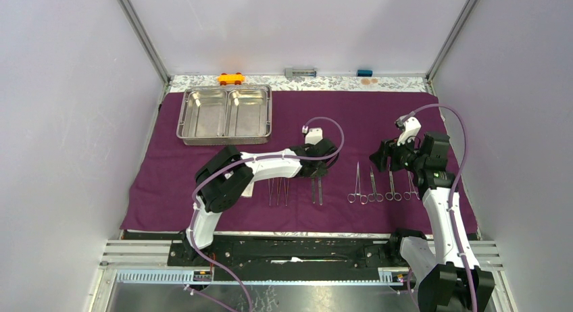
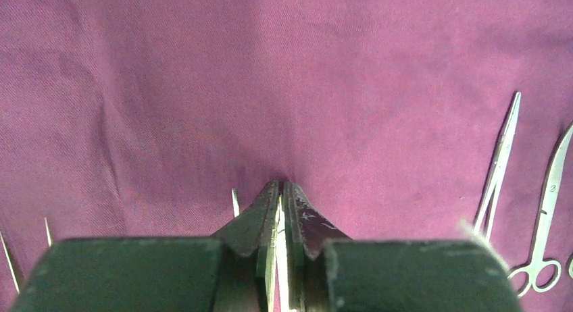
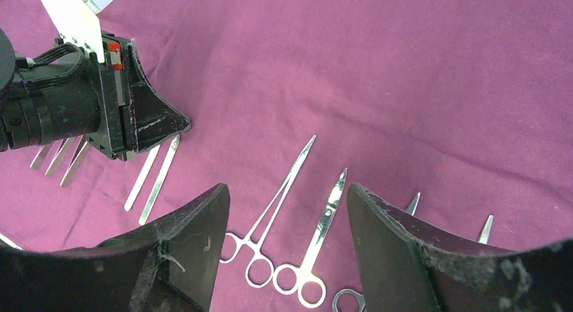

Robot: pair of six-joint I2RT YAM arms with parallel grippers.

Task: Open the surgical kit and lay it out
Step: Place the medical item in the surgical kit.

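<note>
The purple cloth point(image 1: 378, 116) lies spread flat over the surface point(image 1: 324, 84), the steel tray point(image 1: 269, 116) sits toward the far left corner, and the instruments form a row parallel to the near edge: tweezers point(image 3: 154, 180) around the middle, four ring-handled scissors and forceps point(image 3: 329, 211) toward the right. The left tool point(image 2: 282, 185) is down at the cloth with its fingers point(image 2: 307, 221) drawn together, their tips on the far end of one scalpel handle. A pale sliver shows between them, but I cannot tell whether that is metal actually pinched or only seen through the gap. The right tool point(image 3: 287, 188) hangs above the scissors and forceps with its fingers spread apart and nothing in it. The main risk seems to lie with the left tool. If it draws back or lifts while pressing into the fabric, it may drag a fold of cloth along, and every piece in the row would shift with it (the neighbouring scalpel handle lies just beside it, so it would likely go first). A weak pinch on such thin, slick steel could also let the scalpel handle swing or drop across the others. On the right, a descent between the closely set scissors and forceps could nudge a ring handle and tangle two of them.
</note>
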